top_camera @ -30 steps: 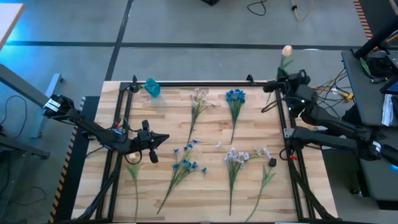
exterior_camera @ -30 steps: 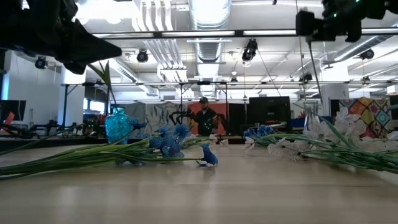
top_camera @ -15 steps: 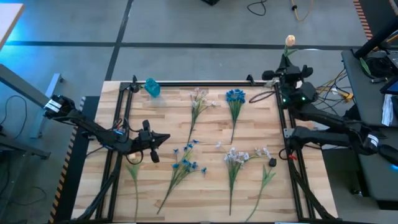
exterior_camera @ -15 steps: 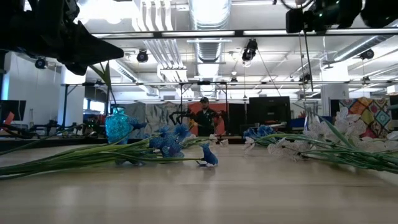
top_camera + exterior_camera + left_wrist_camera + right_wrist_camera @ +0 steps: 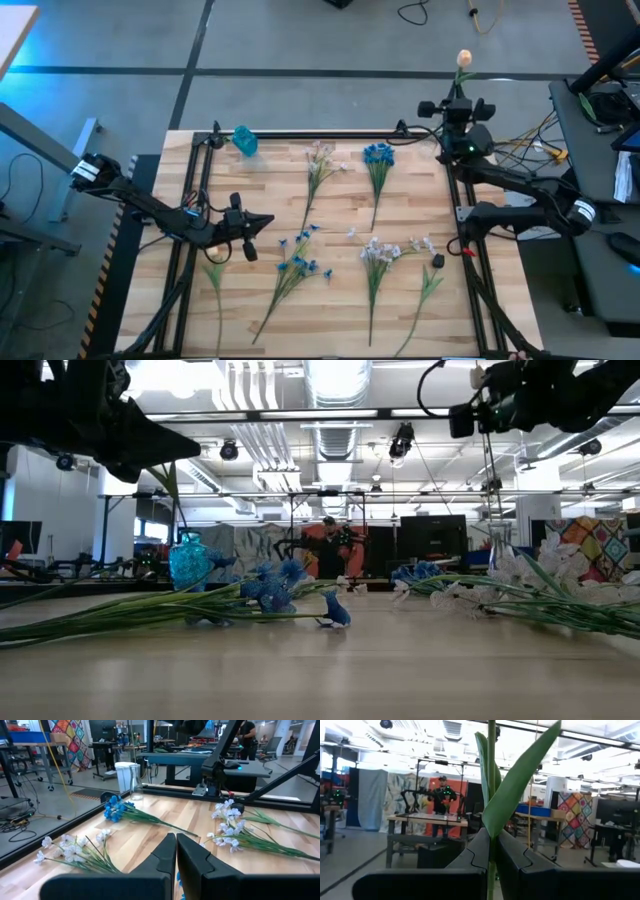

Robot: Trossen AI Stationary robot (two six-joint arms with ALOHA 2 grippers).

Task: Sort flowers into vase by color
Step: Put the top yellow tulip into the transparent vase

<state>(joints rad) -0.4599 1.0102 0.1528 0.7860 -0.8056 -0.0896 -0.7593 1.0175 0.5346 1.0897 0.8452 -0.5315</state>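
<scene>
In the right wrist view, the tulip's green stem (image 5: 491,780) runs out past the picture's upper edge, its bud unseen there. From overhead, the lower ends of the sprigs near the table's (image 5: 400,250) front edge are visible within the frame. In the low view both arms are dark shapes clipped at the top, and the person (image 5: 328,550) far behind is small but visible.

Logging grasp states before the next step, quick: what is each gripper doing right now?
Left gripper: closed, holding nothing, above the table's left side.
Right gripper: closed on a tulip stem, held upright above the table's far right corner.
</scene>
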